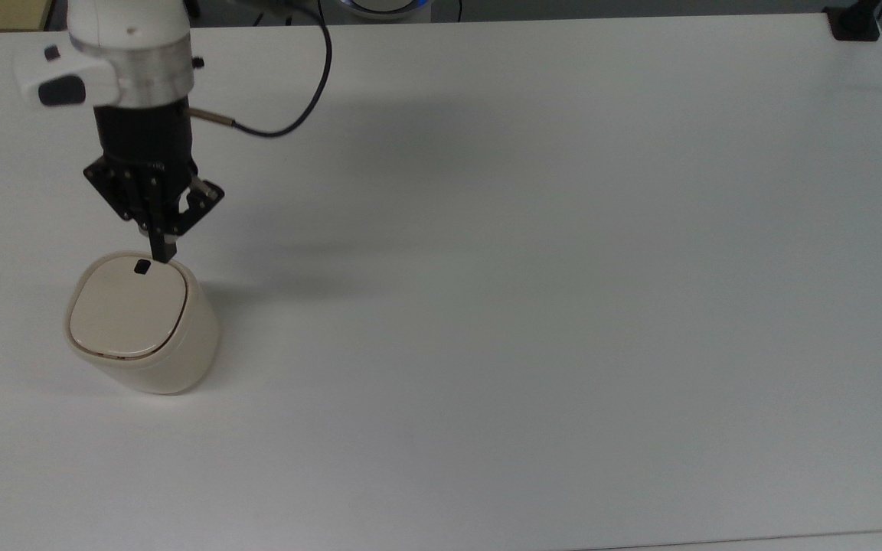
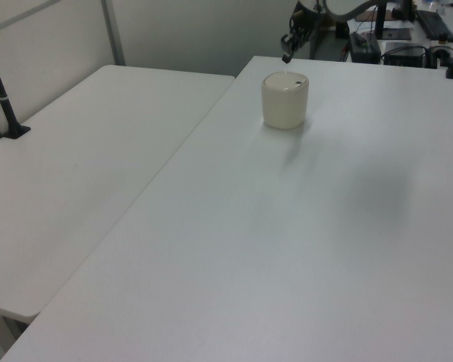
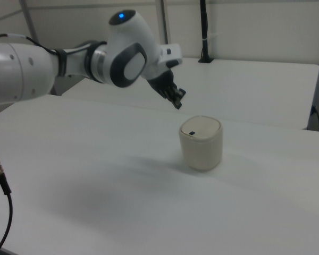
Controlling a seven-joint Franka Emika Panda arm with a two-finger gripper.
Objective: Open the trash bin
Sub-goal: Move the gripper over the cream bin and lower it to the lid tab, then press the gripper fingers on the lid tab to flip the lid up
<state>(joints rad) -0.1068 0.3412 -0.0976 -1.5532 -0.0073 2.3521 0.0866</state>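
One cream-beige plastic trash bin [image 1: 141,321], lid down, stands at the top view's left on a white desk [image 1: 533,291]. One black gripper [image 1: 163,251] hovers above it, jaws pressed together. A second white desk [image 2: 83,173] adjoins.

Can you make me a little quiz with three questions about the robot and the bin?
1. True or false: the lid of the trash bin is flat down and shut.
2. In the right view, where is the gripper?
A. above the bin and clear of it
B. pressing on the lid
C. resting on the table
3. Fill in: the small mark on the lid is ____ in colour.

Key:
1. True
2. A
3. Black
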